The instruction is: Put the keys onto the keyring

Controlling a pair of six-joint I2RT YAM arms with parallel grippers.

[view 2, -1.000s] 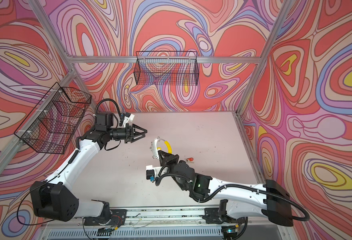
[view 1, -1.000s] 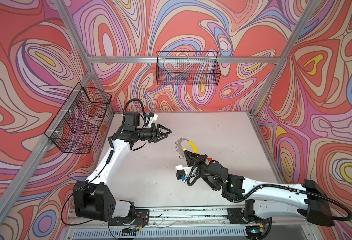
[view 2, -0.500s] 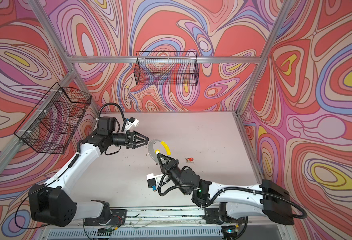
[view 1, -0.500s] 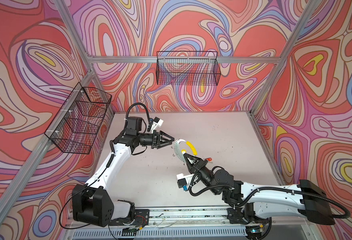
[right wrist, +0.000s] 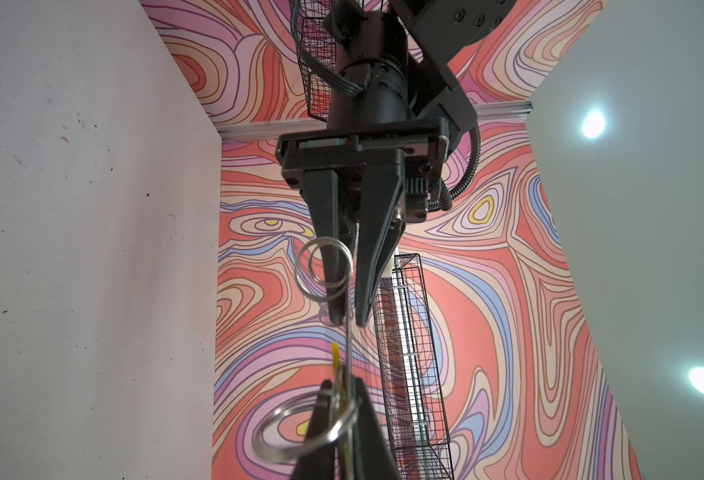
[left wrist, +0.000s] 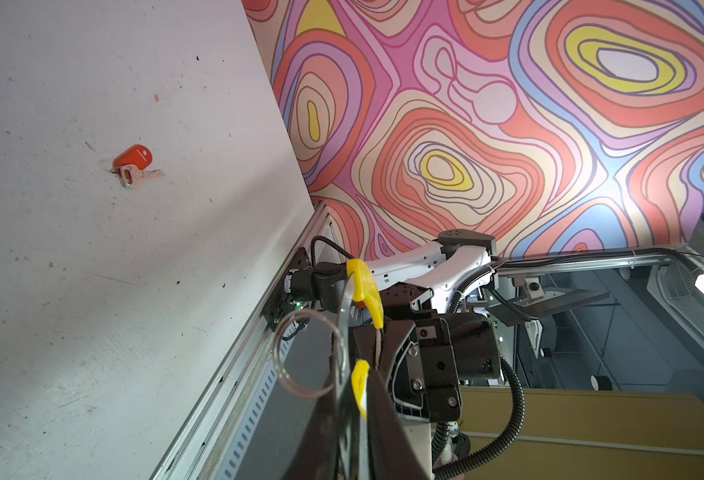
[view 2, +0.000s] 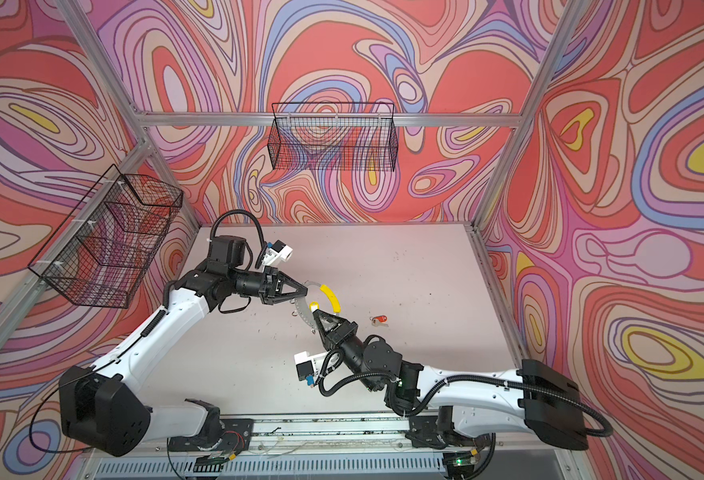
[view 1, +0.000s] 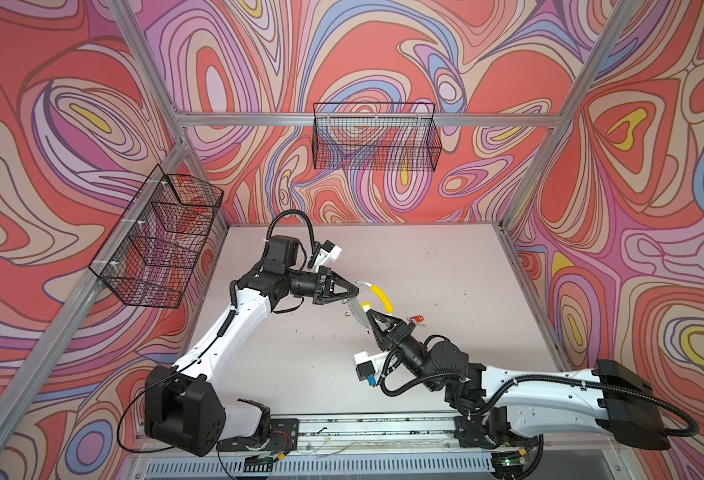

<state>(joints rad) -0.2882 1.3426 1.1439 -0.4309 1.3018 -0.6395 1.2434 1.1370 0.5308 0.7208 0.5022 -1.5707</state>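
Inside swirl-patterned walls (view 1: 383, 62), over a scuffed pale worktop (view 1: 445, 266), left fingers (right wrist: 377, 232) pinch the keyring (view 1: 383, 297) by its edge; right fingers (right wrist: 373, 440) clamp the yellow-tagged key (view 1: 366, 306).

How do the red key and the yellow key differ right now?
The red key lies flat on the table, apart from the keyring; the yellow key is up off the table at the keyring. Nothing touches the red key; the yellow key sits at the shut tips of the right gripper. The red key shows tag and blade; of the yellow key only the tag is clear. Both carry a plastic tag.
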